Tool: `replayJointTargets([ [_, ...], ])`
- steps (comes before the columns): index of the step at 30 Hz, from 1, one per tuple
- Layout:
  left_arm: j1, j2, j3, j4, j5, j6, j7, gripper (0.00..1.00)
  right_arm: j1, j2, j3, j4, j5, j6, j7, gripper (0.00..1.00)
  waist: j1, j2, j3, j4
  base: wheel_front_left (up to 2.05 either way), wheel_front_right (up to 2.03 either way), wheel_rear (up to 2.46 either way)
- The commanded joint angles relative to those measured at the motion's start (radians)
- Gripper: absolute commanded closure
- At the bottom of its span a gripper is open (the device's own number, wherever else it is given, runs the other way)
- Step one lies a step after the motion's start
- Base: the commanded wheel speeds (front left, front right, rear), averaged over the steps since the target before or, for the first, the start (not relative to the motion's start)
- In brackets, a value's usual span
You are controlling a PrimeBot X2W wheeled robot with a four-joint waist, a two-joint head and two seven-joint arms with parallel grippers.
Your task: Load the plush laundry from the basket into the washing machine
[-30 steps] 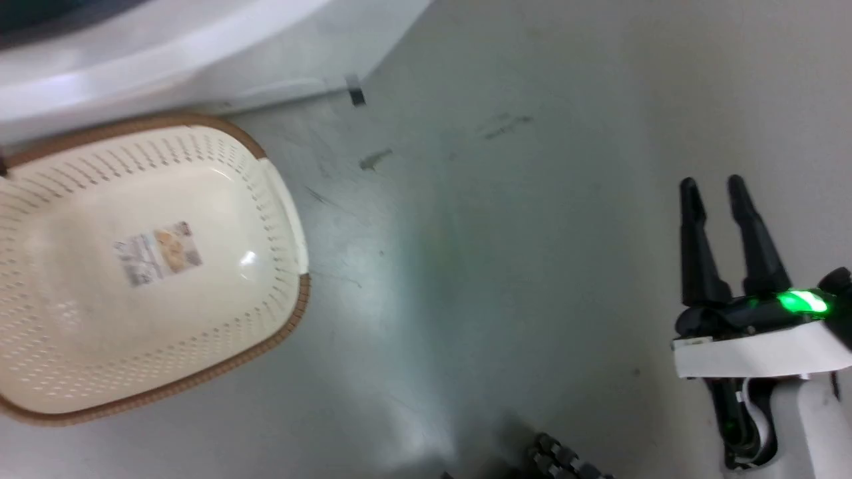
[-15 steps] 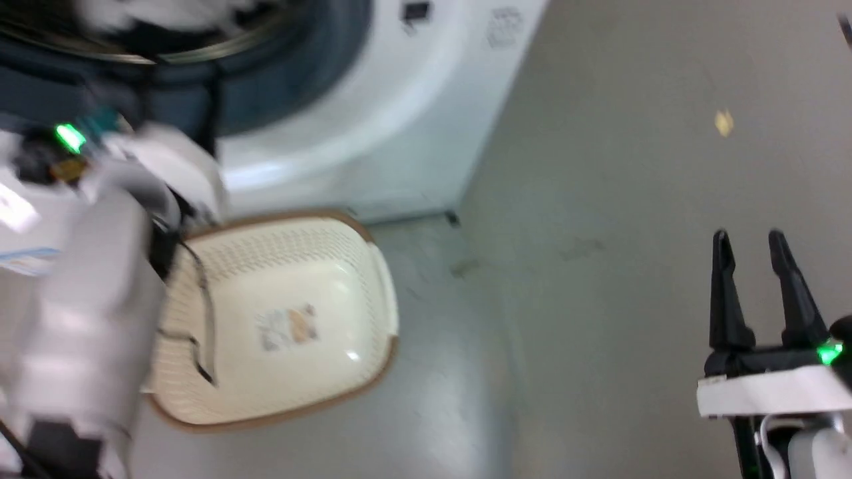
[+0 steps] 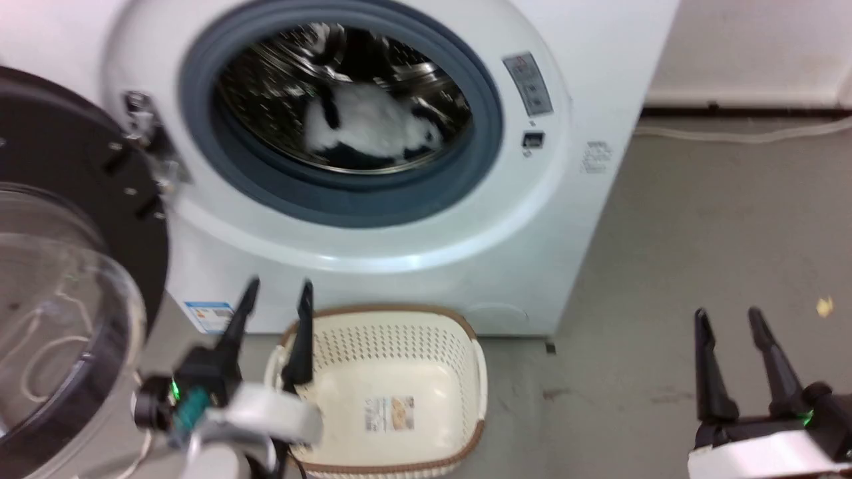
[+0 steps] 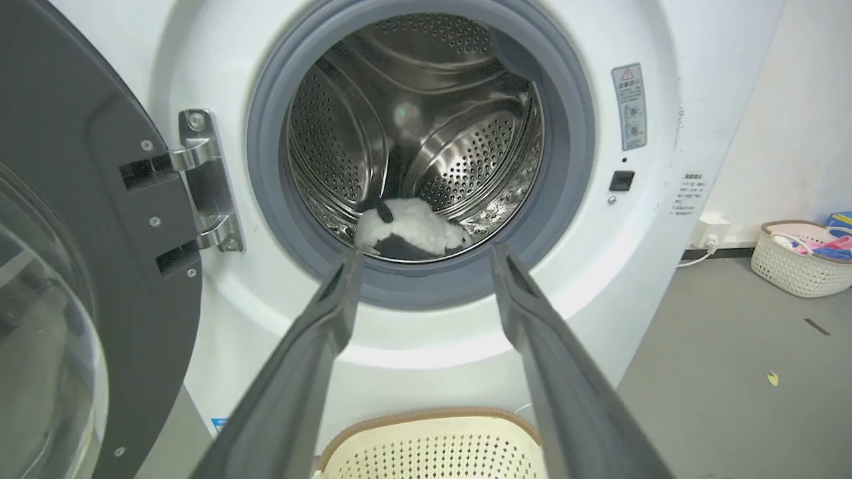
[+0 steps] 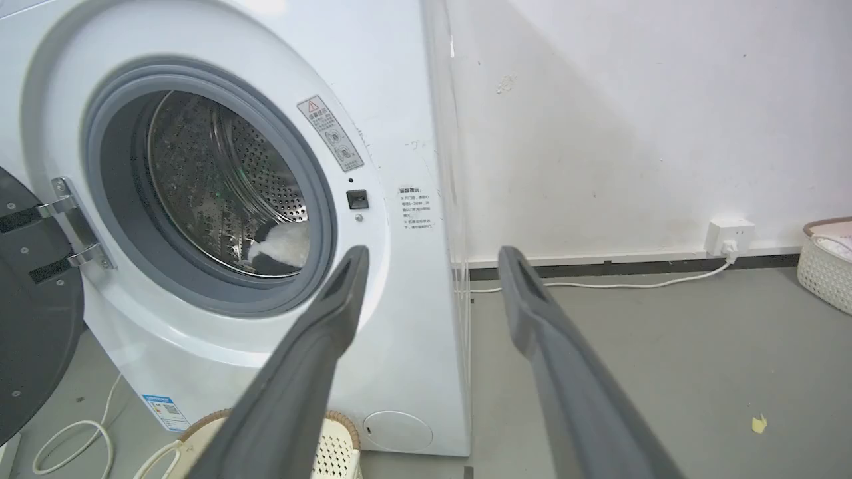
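The white and black panda plush [image 3: 363, 123] [image 4: 409, 229] [image 5: 283, 246] lies low in the steel drum of the white washing machine [image 3: 426, 233] [image 4: 599, 279] [image 5: 399, 100]. On the floor in front of the washer stands the cream basket [image 3: 399, 346] [image 4: 432, 442] [image 5: 336, 446], holding nothing but its paper label. My left gripper [image 3: 276, 296] [image 4: 426, 256] hangs open over the basket's left rim, outside the drum, fingers toward the door ring. At the lower right my right gripper [image 3: 725, 319] [image 5: 429, 256] is open over bare floor.
The black-framed dome door [image 3: 60, 299] [image 4: 80, 266] stands swung open at the left. A second basket of clothes [image 4: 802, 256] [image 5: 825, 259] sits by the wall on the right. A wall socket and white cable [image 5: 729, 236] run along the skirting. Grey floor lies right of the washer.
The head camera has tilted up from the floor and basket to the washer's open drum. The left arm has risen higher, its gripper now open by the basket's rim.
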Motion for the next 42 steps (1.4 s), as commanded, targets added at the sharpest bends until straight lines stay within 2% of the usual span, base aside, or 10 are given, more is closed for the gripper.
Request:
replayJointTargets([
  [1,0.032,-0.012,0.004,-0.030,0.023,0.011,-0.005,0.00,0.021,0.000,0.004,0.004,-0.006,-0.001,-0.004,0.00,0.0002,0.0000,-0.038,0.033,0.00,0.00,0.00],
  [5,0.127,-0.045,0.019,-0.093,0.064,0.032,-0.005,0.00,0.054,0.000,0.015,0.011,-0.006,-0.001,-0.004,0.00,0.0002,0.0000,-0.056,0.044,0.00,0.00,0.00],
  [10,0.190,-0.065,0.035,-0.099,0.097,0.030,-0.005,0.00,0.075,0.000,0.021,0.020,-0.006,-0.001,-0.004,0.00,0.0002,0.0000,-0.066,0.043,0.00,0.00,0.00],
  [23,0.211,-0.097,0.073,-0.065,0.122,0.014,-0.005,0.00,0.093,0.000,0.034,0.032,-0.021,-0.001,-0.004,0.00,0.0002,0.0000,-0.073,0.041,0.00,0.00,0.00],
  [24,0.201,-0.094,0.070,-0.065,0.120,0.018,0.000,1.00,0.078,0.000,0.033,0.030,-0.015,0.000,0.000,1.00,0.0003,0.0000,-0.073,0.041,0.00,0.00,0.00],
  [42,0.198,-0.094,0.079,-0.079,0.135,0.018,0.028,1.00,0.067,0.000,0.037,0.027,-0.034,0.000,0.028,1.00,0.0003,0.0000,-0.072,0.042,0.00,0.00,0.00],
])
